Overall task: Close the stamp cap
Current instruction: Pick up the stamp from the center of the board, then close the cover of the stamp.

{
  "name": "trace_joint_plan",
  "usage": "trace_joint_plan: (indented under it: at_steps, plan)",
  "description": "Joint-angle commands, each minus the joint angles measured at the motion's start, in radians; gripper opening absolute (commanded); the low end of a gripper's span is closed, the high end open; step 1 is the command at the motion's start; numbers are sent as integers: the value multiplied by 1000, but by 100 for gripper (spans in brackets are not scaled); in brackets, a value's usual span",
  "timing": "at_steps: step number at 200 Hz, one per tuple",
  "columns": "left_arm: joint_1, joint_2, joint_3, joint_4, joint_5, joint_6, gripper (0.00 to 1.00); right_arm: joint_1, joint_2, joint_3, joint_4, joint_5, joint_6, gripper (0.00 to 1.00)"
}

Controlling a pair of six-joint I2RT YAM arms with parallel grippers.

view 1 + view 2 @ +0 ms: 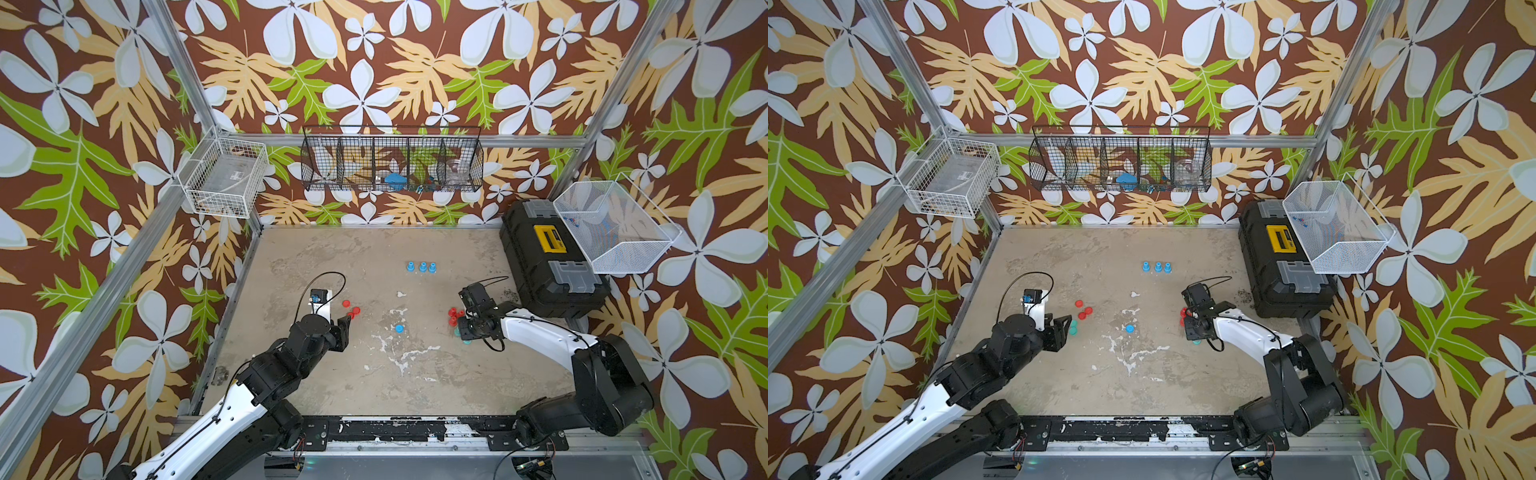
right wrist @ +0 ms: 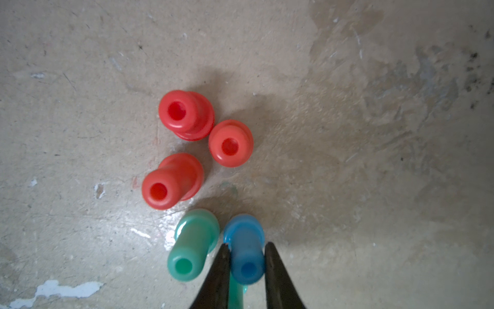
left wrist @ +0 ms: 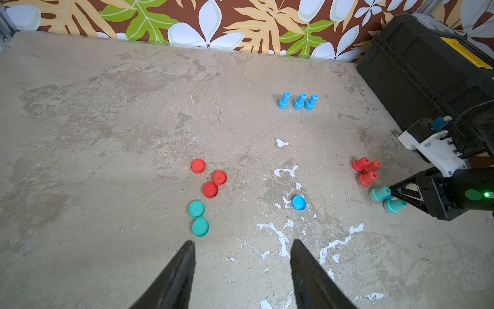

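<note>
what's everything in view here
blue stamps: 3, blue, row at back
held blue stamp: 1, blue, in right gripper
red stamps: 3, red, by right gripper
teal stamps: 2, teal, by right gripper
red caps: 3, red, by left gripper
teal caps: 2, teal, beside red caps
blue cap: 1, blue, centre
toolbox: 1, black, right rear
wire baskets: 3, white and black, walls
left gripper: 1, black, open
right gripper: 1, black, shut on held blue stamp

Both top views look down from high up on the whole table (image 1: 415,386). The left wrist view looks across it. The right wrist view sits close above the red stamps (image 2: 184,115).
</note>
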Motion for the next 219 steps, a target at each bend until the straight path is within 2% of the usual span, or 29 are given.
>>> trace_joint_plan:
  at_steps: [1, 26, 88, 125, 149, 188, 219]
  plan:
    - [1, -2, -1, 10, -4, 0, 59, 1, 0, 7, 9, 9, -5, 18]
    - [0, 0, -1, 9, -2, 0, 58, 1, -13, 25, -3, 12, -8, 12]
    - [1, -1, -1, 10, -3, -1, 58, 32, -84, 170, -95, 13, 0, 12]
    - [1, 2, -1, 10, -1, -1, 58, 172, -79, 245, -127, 44, 49, 13]
    - [1, 4, 1, 10, -1, -1, 58, 262, -35, 291, -122, 9, 72, 14]
    - [1, 3, 0, 10, -3, -1, 58, 416, 118, 387, -126, 35, 82, 14]
    - [2, 0, -1, 8, -5, -1, 58, 472, 240, 456, -122, 44, 85, 14]
